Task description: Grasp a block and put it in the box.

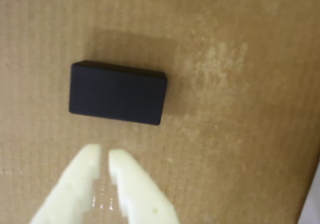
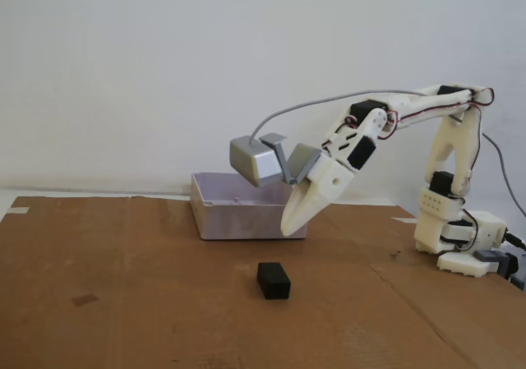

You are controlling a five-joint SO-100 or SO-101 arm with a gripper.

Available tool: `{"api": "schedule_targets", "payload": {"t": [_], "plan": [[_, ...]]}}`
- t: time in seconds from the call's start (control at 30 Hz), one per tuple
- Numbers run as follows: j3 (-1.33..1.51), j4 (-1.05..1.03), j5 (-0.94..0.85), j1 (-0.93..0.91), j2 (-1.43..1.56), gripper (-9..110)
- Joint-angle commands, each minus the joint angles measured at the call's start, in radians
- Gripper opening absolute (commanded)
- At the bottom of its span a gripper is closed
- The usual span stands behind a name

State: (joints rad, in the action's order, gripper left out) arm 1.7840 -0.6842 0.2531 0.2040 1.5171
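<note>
The block (image 2: 273,279) lies flat on the brown cardboard-covered worktop (image 2: 123,303), near the middle of the fixed view and nearer the camera than anything else on the surface. In the wrist view the block (image 1: 118,93) shows as a matte black rectangle, its long side running roughly left to right with a slight tilt, casting a soft shadow on the cardboard above it. The end effector (image 2: 288,228) hangs in the air above the worktop, tips pointing down and to the left, and touches nothing; in the fixed view its tips sit above the block and a little to the right and farther back, in front of the right end of the box. In the wrist view the end effector (image 1: 105,156) enters from the lower edge as two pale cream fingers (image 1: 75,184) with only a thin gap between the tips, so it stands nearly closed and empty, clear of the block. The box (image 2: 246,219) is a pale lavender-grey tray with low walls, sitting on the worktop behind the block and well apart from it. A grey camera module (image 2: 255,161) rides on the arm just above the box. The arm's base (image 2: 460,237) stands at the right of the fixed view, before a plain white wall (image 2: 164,57).
</note>
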Motion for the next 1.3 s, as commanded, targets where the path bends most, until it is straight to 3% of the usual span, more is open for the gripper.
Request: {"api": "schedule_targets", "payload": {"t": [0.0,1.27], "plan": [[-0.115,0.049,0.021,0.002,0.021,0],[-0.163,0.035,0.071,0.057,0.003,0]]}}
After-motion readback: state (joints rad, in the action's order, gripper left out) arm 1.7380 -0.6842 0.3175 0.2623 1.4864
